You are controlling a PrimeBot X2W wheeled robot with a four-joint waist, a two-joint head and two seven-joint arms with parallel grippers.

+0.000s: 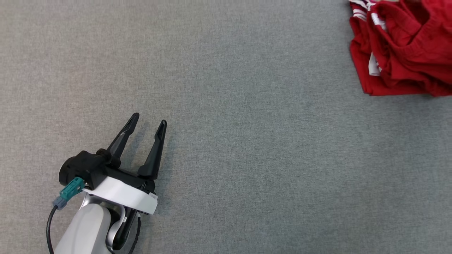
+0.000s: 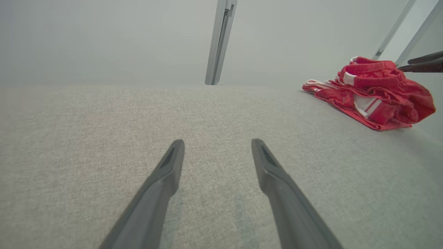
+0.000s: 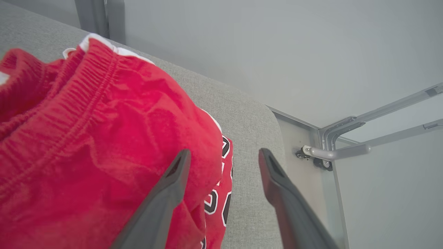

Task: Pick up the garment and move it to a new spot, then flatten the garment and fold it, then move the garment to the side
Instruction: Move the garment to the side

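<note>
A crumpled red garment (image 1: 402, 49) with white trim lies bunched at the far right of the grey table (image 1: 226, 106). My left gripper (image 1: 148, 121) hangs open over bare cloth at the lower left, far from it; from its wrist the garment (image 2: 373, 93) sits at the upper right. My right gripper (image 3: 223, 157) is open just above the garment's right edge (image 3: 86, 138), its left finger over the red fabric with the elastic waistband, its right finger over the table. Black and white lettering shows on the fabric below. The right gripper's fingers (image 2: 424, 62) also reach in beside the garment in the left wrist view.
The grey fabric table ends close to the garment, at a rounded corner (image 3: 270, 117). Beyond it stand metal frame bars (image 3: 349, 145) and a pale wall. A vertical metal post (image 2: 219, 41) rises behind the far edge.
</note>
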